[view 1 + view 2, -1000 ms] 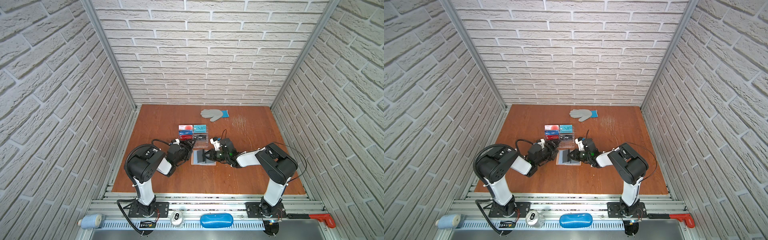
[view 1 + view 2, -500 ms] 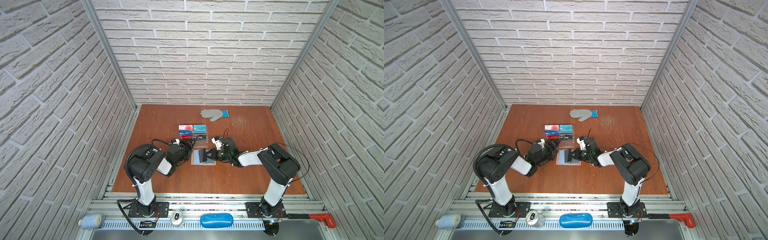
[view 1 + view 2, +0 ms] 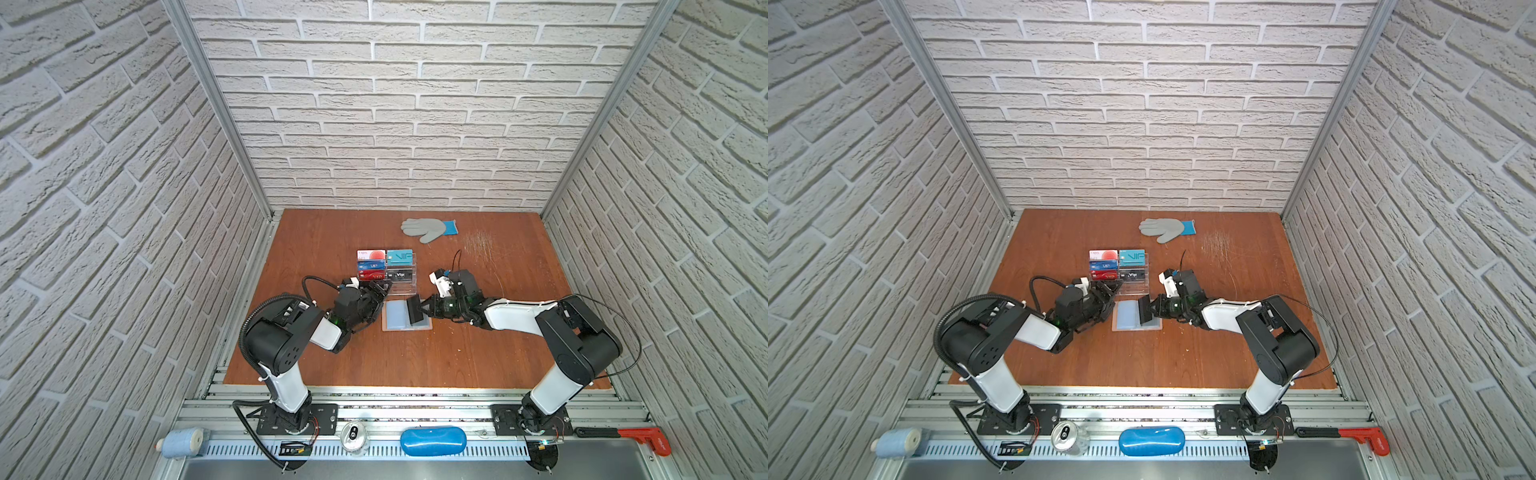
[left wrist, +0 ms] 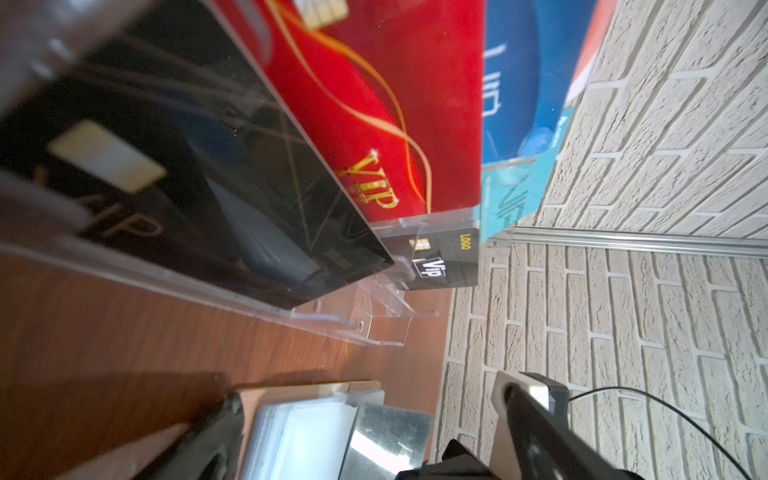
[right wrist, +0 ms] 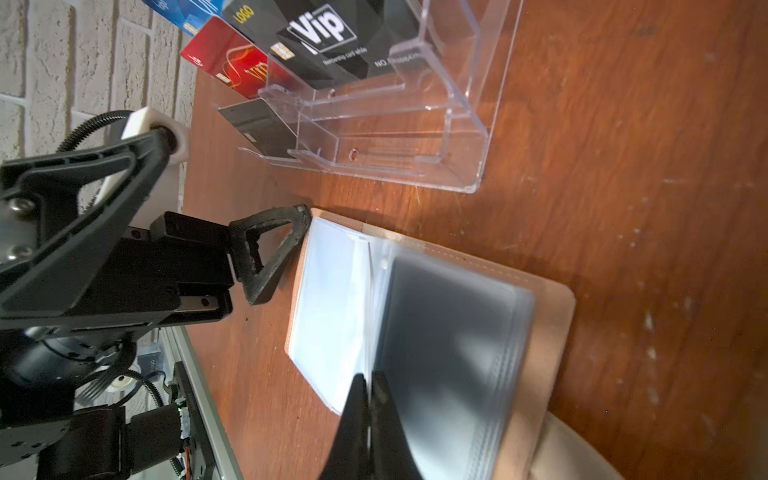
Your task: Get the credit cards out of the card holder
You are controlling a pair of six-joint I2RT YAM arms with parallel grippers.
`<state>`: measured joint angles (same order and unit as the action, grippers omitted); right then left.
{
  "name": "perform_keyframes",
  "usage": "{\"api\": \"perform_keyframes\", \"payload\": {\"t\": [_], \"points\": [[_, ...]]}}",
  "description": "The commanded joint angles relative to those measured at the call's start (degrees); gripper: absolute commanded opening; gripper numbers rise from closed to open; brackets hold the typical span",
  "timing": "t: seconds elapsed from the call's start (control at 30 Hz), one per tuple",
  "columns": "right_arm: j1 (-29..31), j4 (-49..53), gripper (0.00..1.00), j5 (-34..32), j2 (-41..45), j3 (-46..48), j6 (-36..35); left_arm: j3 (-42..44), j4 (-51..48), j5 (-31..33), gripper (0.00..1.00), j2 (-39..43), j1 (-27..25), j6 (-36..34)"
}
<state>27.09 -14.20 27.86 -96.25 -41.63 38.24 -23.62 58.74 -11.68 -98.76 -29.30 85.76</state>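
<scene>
Card holder [image 3: 397,318] lies open flat, inner pages up, mid-table between both arms and just in front of the acrylic stand [image 3: 401,284]. Its long axis runs across the table, left to right in both top views. The spine runs front to back, toward the rear wall. Several credit cards [image 3: 376,264] sit in the stand's tiers.

Right gripper [image 3: 424,309] has its jaws pressed together on the edge of a dark leaf [image 3: 414,309]. The leaf stands tilted over the spine, long edge along it, face toward the left arm. It could be a bare card or a sleeve page with a card inside — I cannot tell, the right wrist view is blurred.

Left gripper [image 3: 380,293] has its jaws wide apart and holds nothing. It sits at the holder's far-left corner, beside the stand. One finger [image 5: 266,249] is right by the tan edge; whether it touches is unclear.

Risks, as I judge them:
- The pinch is thin and on an edge, so the leaf could twist or slip out on any pull.
- If that leaf is a sleeve page, pulling drags the whole holder — I see nothing clearly pinning it down.
- The holder could fold shut or slide into the stand.
- The left fingers are close to the stand's front tier, so a careless sweep may knock it and spill the cards standing there.
</scene>
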Motion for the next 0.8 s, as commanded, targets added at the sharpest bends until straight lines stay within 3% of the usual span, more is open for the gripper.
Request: {"api": "perform_keyframes", "payload": {"t": [0.0, 0.27, 0.57, 0.77], "points": [[-0.4, 1.5, 0.06, -0.9, 2.8, -1.3, -2.7, -0.4, -2.7, -0.2, 0.98, 2.7, -0.5, -3.2], [-0.6, 7.2, 0.06, 1.9, 7.8, -5.1, -4.1, -4.0, -10.6, -0.9, 0.98, 7.6, -3.4, -8.9], [-0.8, 7.8, 0.06, 7.5, 8.6, -8.6, -0.2, -6.5, -9.0, -2.9, 0.98, 9.2, -4.3, -11.2], [-0.9, 5.0, 0.06, 10.6, 6.1, -9.5, 1.8, -6.3, -8.4, -2.9, 0.90, 11.1, -5.0, -12.3]]}}
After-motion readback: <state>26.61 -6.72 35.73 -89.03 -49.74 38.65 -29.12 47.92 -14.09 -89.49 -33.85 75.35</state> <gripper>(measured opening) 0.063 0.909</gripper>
